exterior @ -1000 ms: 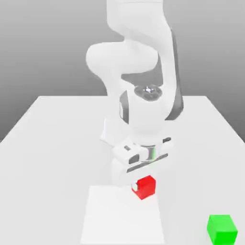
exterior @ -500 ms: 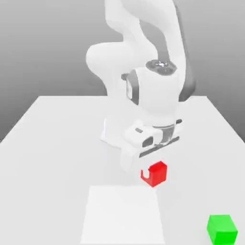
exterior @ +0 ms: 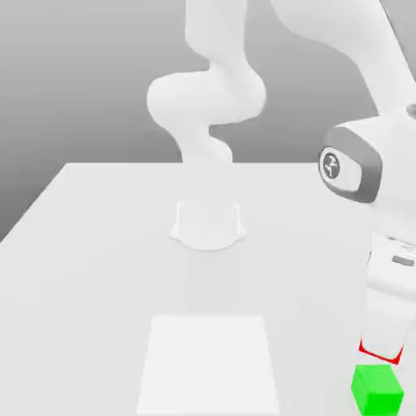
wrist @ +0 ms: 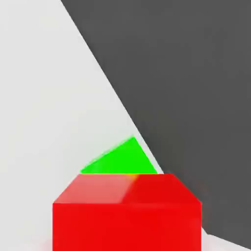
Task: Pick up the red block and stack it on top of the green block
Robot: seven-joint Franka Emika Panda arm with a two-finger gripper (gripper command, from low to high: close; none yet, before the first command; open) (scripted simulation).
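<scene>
On the bench (exterior: 97,244): the arm (exterior: 382,219) is leaning over the near corner at the exterior view's right.
Hand (exterior: 382,345): is gripping the red block, fingers clenched on it.
Red block (exterior: 380,353): is hanging just above the green block.
Green block (exterior: 378,388): is sitting near the bench's near edge.

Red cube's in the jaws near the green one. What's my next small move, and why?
Probably ease straight down. The small red cube, gripped in the shut gripper, hangs just above the small green cube in the exterior view, and the hand view shows green beneath it, so little sideways correction seems needed.
</scene>
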